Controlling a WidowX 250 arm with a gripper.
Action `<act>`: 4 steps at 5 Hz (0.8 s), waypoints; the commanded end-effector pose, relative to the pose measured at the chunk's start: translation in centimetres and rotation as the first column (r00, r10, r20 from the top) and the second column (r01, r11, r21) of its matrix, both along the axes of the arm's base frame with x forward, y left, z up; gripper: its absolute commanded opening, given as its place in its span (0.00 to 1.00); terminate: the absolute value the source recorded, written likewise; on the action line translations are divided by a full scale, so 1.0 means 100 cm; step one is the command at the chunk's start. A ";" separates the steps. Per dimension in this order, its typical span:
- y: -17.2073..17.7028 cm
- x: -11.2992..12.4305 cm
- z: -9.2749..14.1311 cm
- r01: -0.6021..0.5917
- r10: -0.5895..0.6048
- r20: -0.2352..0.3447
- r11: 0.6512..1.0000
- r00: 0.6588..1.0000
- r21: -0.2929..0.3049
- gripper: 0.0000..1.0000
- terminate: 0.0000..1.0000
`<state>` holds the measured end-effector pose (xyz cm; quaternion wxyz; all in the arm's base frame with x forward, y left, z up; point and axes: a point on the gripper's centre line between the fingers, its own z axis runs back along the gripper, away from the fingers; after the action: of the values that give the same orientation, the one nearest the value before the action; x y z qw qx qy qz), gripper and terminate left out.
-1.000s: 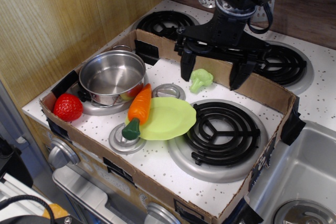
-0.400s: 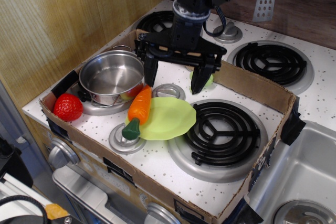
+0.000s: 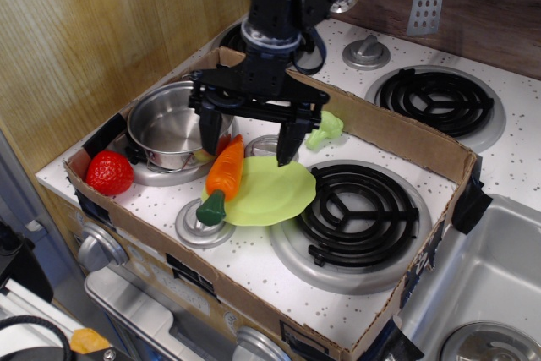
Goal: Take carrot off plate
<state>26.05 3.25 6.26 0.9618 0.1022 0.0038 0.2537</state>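
**Orange carrot on the plate's left rim**

The gripper (image 3: 248, 143) has moved left and nearer, now above the carrot (image 3: 223, 175), fingers spread wide. The carrot's far tip is in plain view; the plate (image 3: 275, 192) is unmoved.

place: toy kitchen | evidence: stovetop (image 3: 254, 268) with coil burners (image 3: 359, 209) right of and behind the claw (image 3: 248, 135) | knobs (image 3: 365, 50) behind it | steel sink (image 3: 482, 293) far right | pot (image 3: 173, 124) and toy food just left | utensils (image 3: 425, 10) hanging on back wall
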 end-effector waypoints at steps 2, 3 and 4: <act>0.018 -0.001 -0.001 -0.026 0.030 0.067 0.998 0.997 -0.055 1.00 0.00; 0.020 -0.007 -0.009 -0.037 0.043 0.075 0.997 0.996 -0.072 1.00 0.00; 0.019 -0.012 -0.019 -0.041 0.047 0.073 0.996 0.996 -0.082 1.00 0.00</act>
<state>24.31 4.99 3.42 0.9594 0.0534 -0.0010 0.2768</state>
